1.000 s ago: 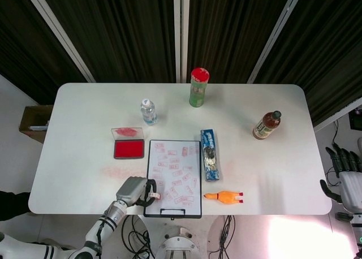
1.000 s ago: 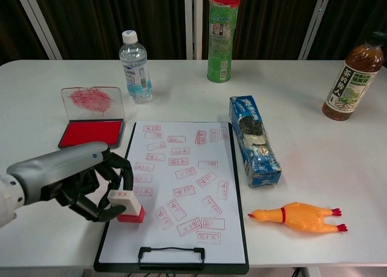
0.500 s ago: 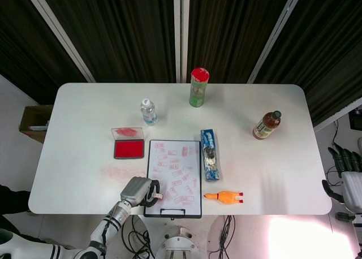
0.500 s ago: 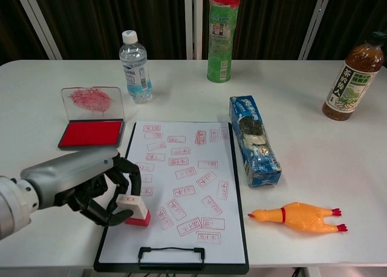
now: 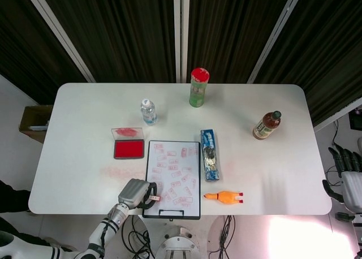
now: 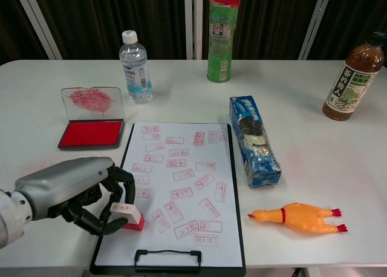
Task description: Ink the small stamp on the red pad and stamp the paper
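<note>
White rounded desk (image 5: 85,134) before dark slatted walls; the left robot hand (image 6: 91,192) clamps the small red-based stamp (image 6: 128,215) on white stamped paper (image 6: 181,192).

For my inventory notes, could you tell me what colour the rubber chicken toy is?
The rubber chicken toy is yellow-orange with red feet and collar; the chest view shows it best.

A white rounded-corner table (image 5: 79,134) stands before dark vertical-slatted wall panels (image 5: 130,27) split by pale metal strips (image 5: 180,33). A brown cardboard box (image 5: 33,123) sits on the pale floor (image 5: 14,100) left.
</note>
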Controlling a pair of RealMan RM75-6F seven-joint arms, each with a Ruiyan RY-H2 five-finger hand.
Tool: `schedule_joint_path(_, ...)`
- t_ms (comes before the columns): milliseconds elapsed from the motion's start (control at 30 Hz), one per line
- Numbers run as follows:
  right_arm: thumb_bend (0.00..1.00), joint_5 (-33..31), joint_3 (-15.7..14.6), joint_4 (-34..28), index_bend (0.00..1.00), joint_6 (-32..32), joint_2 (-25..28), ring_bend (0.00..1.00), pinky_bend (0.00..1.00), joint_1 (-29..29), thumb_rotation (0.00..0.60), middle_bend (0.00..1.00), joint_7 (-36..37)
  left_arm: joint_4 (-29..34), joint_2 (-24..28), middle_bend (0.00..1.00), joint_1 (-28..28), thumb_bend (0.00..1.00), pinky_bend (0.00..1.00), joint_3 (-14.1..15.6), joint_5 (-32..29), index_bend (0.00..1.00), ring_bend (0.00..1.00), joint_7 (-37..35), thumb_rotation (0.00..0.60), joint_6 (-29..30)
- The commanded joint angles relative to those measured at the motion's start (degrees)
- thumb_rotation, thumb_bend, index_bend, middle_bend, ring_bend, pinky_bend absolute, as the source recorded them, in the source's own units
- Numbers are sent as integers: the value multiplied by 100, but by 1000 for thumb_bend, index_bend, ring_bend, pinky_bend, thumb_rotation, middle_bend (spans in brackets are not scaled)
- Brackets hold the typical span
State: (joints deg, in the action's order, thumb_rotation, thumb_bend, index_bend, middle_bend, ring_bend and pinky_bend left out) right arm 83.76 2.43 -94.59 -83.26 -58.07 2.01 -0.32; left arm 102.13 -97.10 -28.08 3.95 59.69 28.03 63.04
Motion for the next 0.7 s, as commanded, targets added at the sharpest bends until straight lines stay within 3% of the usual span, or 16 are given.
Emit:
schedule_joint_path(33,271,2,-2,-1,0,-3,-2,0,0,-4,600,0,-10,-45,-22,708,23,417,1000,-2,24,712,1000,-16,600,8)
schedule_joint_path(700,274,-31,25,-44,0,-30,-7,0,0,-17,600,0,-60,-47,4,715,87,427,1000,-113,-21,721,1000,-40,600,-34)
